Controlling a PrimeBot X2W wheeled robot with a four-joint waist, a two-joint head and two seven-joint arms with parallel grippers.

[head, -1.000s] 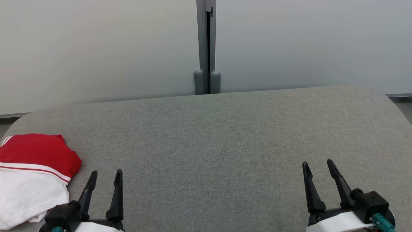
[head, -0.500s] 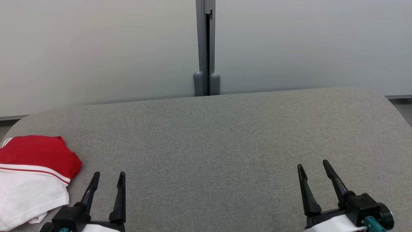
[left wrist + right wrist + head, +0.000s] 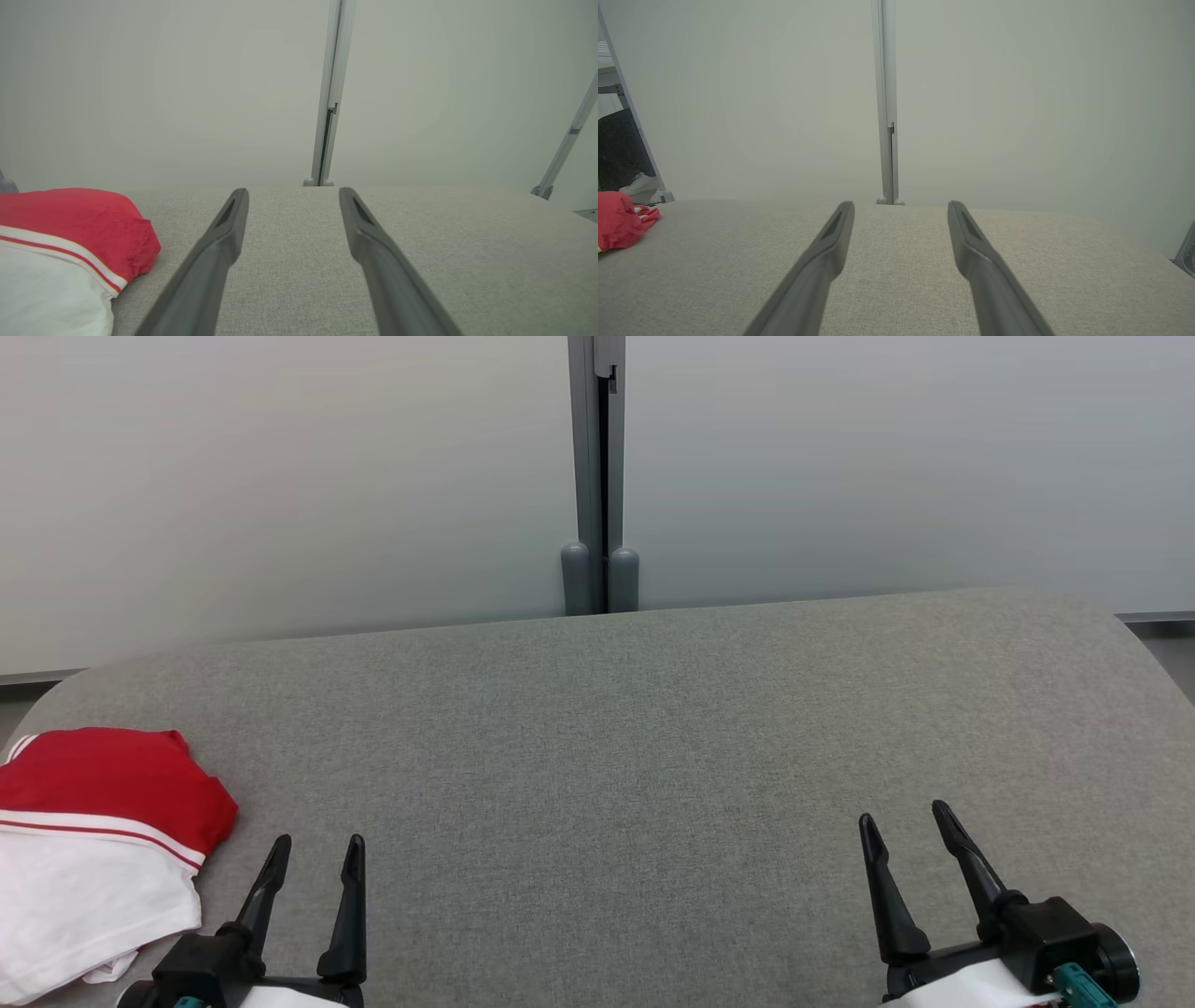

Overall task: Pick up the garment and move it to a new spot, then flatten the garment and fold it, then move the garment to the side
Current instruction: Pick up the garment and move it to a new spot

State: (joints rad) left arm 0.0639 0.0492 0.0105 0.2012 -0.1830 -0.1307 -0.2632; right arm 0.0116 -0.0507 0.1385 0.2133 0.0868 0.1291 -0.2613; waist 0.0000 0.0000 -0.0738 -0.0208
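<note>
The garment [image 3: 93,840] is a folded red and white piece lying at the left end of the grey table [image 3: 616,737]. My left gripper [image 3: 316,845] stands open just to its right, fingers apart with nothing between them. In the left wrist view the garment [image 3: 65,252] lies to the left of my left gripper [image 3: 293,191], apart from the fingers. My right gripper [image 3: 903,812] is open over the table's right front. In the right wrist view my right gripper [image 3: 901,205] holds nothing, and the garment's red part [image 3: 621,224] sits far off at the left edge.
Pale partition panels with a grey post [image 3: 597,476] stand right behind the table's far edge. The table's corners are rounded at the right [image 3: 1120,616] and left. A person's white shoe [image 3: 637,184] shows on the floor beyond the left panel.
Both grippers have drawn back slightly toward the bottom of the head view, the left one a little to the right. The garment lies where it was.
</note>
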